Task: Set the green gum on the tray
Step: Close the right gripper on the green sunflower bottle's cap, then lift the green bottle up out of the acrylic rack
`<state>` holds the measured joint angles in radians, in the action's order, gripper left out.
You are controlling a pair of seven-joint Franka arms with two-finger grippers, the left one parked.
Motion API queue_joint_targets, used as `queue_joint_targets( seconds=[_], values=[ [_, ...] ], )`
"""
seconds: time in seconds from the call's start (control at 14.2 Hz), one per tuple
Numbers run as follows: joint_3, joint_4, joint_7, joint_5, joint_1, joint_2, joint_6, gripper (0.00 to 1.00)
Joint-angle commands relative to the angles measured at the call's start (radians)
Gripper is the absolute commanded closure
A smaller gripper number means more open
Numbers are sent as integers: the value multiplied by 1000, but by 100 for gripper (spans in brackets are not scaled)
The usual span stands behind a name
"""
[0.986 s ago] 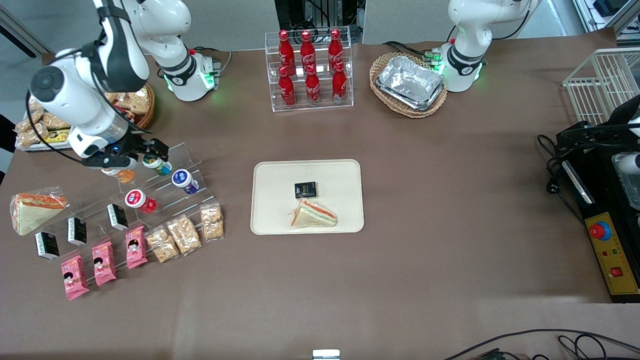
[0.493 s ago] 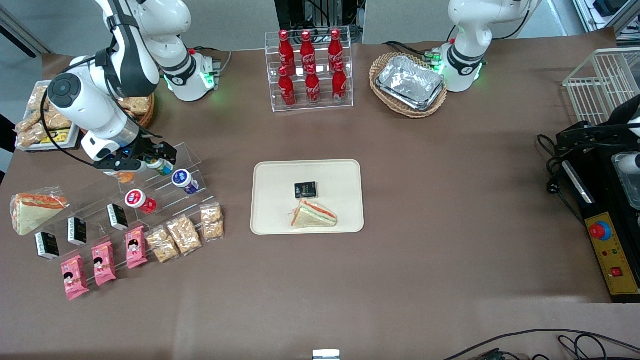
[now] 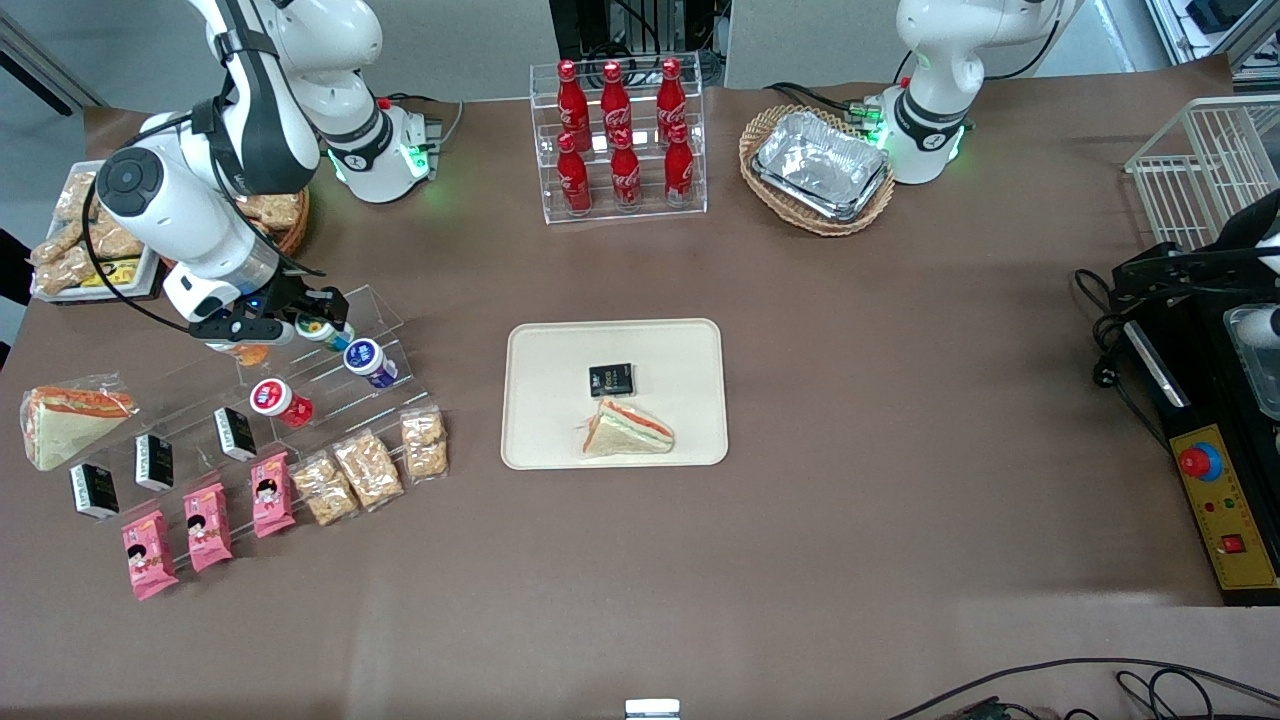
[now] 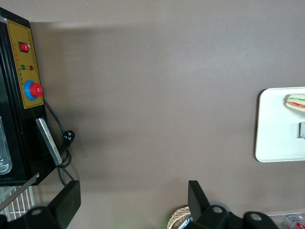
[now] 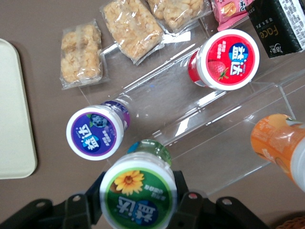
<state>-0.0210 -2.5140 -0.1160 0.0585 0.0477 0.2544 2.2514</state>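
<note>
Right wrist view showed the gripper [image 5: 139,202] closing around the green gum [image 5: 138,193] at the clear stand's [image 5: 209,119] top step; the tray [image 3: 690,345] lay mid-tabletop.

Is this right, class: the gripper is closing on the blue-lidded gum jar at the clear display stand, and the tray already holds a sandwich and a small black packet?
One detail is wrong. The right wrist view shows the gripper closing on the green gum, not the blue-lidded jar, which stands free beside it. The tray does hold the sandwich and black packet.
</note>
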Motion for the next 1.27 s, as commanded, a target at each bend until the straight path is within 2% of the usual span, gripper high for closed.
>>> queue_joint_targets(
  seconds=[0.0, 0.28, 0.49, 0.85, 1.2],
  values=[
    [6, -8, -4, 1, 4, 3, 19, 74],
    [9, 1, 4, 0, 4, 18, -2, 77],
    [9, 61, 6, -3, 4, 46, -97, 77],
    [13, 257, 6, -9, 1, 42, -298, 77],
    [13, 524, 3, 3, -2, -29, -539, 77]
  ],
)
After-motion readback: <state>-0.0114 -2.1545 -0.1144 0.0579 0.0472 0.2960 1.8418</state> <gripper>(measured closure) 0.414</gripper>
